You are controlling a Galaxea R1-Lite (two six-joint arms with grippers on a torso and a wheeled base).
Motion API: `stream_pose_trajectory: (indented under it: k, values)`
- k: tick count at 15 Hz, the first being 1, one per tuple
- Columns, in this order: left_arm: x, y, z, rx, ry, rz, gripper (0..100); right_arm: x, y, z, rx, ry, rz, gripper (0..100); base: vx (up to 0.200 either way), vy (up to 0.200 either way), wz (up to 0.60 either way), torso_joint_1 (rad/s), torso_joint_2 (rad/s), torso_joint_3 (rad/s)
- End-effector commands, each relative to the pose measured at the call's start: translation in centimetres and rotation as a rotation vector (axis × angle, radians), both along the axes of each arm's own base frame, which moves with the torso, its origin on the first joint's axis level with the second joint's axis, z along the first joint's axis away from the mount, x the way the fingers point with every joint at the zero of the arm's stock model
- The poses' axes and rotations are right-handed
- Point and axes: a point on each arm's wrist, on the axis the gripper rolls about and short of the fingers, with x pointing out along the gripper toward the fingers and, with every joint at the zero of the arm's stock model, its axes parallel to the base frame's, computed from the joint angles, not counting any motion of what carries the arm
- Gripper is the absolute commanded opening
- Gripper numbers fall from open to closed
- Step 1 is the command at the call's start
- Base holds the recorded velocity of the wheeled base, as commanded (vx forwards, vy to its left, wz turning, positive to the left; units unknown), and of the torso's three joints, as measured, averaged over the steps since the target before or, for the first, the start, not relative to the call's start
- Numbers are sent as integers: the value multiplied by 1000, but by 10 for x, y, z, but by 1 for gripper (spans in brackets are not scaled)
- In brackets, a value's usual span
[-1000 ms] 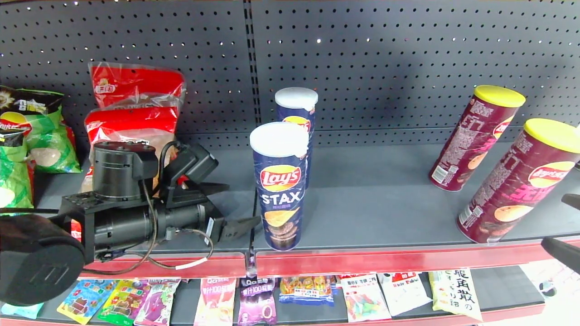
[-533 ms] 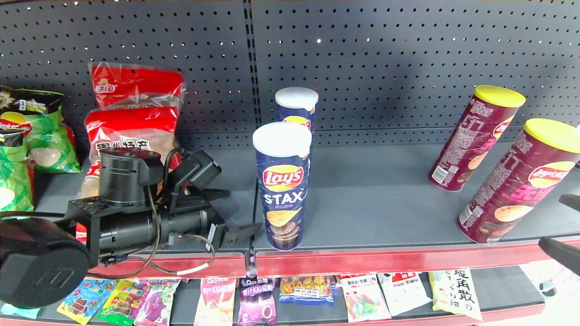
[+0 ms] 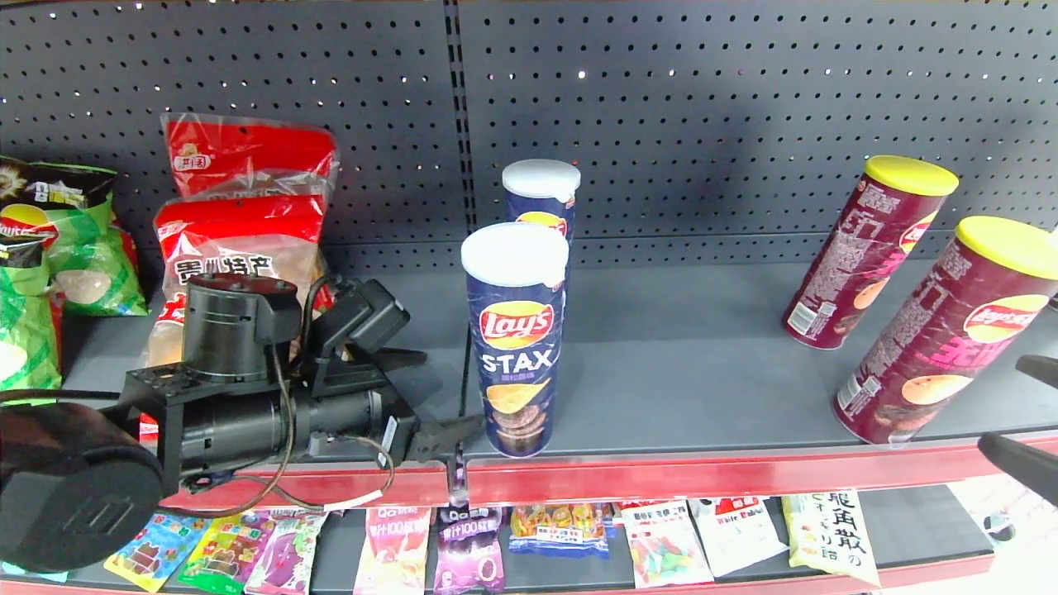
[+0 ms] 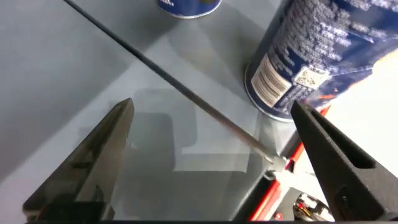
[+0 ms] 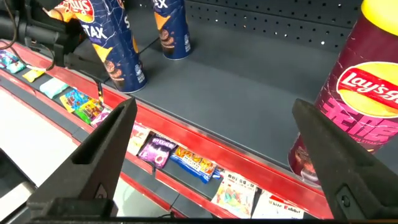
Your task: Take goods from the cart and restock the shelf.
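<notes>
— Which step are we on?

— I'd call it the end of a placement. The blue can (image 3: 514,347) stands upright at the front of the shelf (image 3: 678,364), just inside the red lip (image 3: 702,475). My left hand (image 3: 446,392) sits just beside it at 9 o'clock, jaws wide apart, holding nothing.

— And the other?

— My right hand (image 5: 216,111) gapes empty too, off at 3 o'clock near a maroon can (image 3: 942,330).

— Next move?

— I'd keep pushing the can toward 3 with the left hand. It's a tall, narrow, smooth tube with a flat pale lid, so I reckon a hard nudge would tip it. Then it's off to the cart for more. A second can (image 3: 541,194) stands at its 12. The deck looks like flat painted metal, with pegboard (image 3: 702,107) behind.
</notes>
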Motion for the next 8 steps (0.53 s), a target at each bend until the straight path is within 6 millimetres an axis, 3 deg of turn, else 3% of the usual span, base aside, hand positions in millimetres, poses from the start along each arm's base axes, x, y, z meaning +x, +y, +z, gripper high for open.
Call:
stream_pose_trajectory:
  k: [1, 8]
  values:
    - [4, -2, -1, 1, 1, -1, 100, 1, 0, 0, -1, 2, 0, 100, 0, 0, 0, 0, 0, 0]
    - [10, -5, -2, 1, 1, -1, 100, 2, 1, -1, -3, 8, 1, 100, 0, 0, 0, 0, 0, 0]
